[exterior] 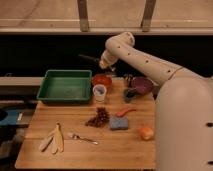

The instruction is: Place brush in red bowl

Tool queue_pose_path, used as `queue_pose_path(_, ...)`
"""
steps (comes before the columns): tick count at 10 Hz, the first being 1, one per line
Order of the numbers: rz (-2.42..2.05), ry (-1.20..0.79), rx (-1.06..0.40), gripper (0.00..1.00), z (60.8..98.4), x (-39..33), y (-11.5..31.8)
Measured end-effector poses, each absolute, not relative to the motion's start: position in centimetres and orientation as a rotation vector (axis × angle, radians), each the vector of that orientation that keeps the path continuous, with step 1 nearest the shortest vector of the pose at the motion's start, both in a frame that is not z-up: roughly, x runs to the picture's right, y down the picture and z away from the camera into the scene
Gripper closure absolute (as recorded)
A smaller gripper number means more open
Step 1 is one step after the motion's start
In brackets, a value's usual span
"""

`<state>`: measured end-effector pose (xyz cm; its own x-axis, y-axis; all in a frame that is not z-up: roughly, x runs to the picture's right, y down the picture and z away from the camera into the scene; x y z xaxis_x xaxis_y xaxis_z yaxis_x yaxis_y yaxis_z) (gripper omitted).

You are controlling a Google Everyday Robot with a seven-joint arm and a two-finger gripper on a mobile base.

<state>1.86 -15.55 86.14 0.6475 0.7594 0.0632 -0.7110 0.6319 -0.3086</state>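
Gripping the brush (89,58), the end effector (104,63) is hovering above the red bowl (102,80) at the far edge of the tabletop (90,147), its fingers closed on one end of the handle while the rest is sticking out level to the left, over the dark gap behind the table.

Starting nearest the camera, a banana peel (53,140) and a silver fork (82,138) are lying at the front, with an orange (146,133) to the right. Further in, a bunch of dark grapes (98,117) and a blue sponge (119,123) are sitting mid-table. Beyond them a clear cup (100,92) is standing just in front of the red bowl, with the green tub (64,86) to the left and the purple bowl (142,85) to the right.

To finish well, the arm is probably needing to tip the brush down and lower it so its free end is landing inside the bowl rather than across the rim or onto the cup.

The brush is showing as a slim black rod; its head is too dark to make out
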Motion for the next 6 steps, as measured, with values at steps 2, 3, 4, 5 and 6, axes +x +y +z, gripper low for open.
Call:
queue_pose_path(2, 0.840, -0.182, -0.273, 1.00, 88.0, 2.6, -16.6)
queue_pose_path(3, 0.834, -0.182, -0.278, 1.00, 88.6, 2.5, -17.1)
queue_pose_path(4, 0.836, -0.188, -0.286, 1.00, 89.0, 2.2, -17.1)
queue_pose_path(5, 0.848, -0.188, -0.300, 1.00, 90.2, 2.7, -16.6)
queue_pose_path(6, 0.855, -0.190, -0.312, 1.00, 91.0, 2.9, -16.1)
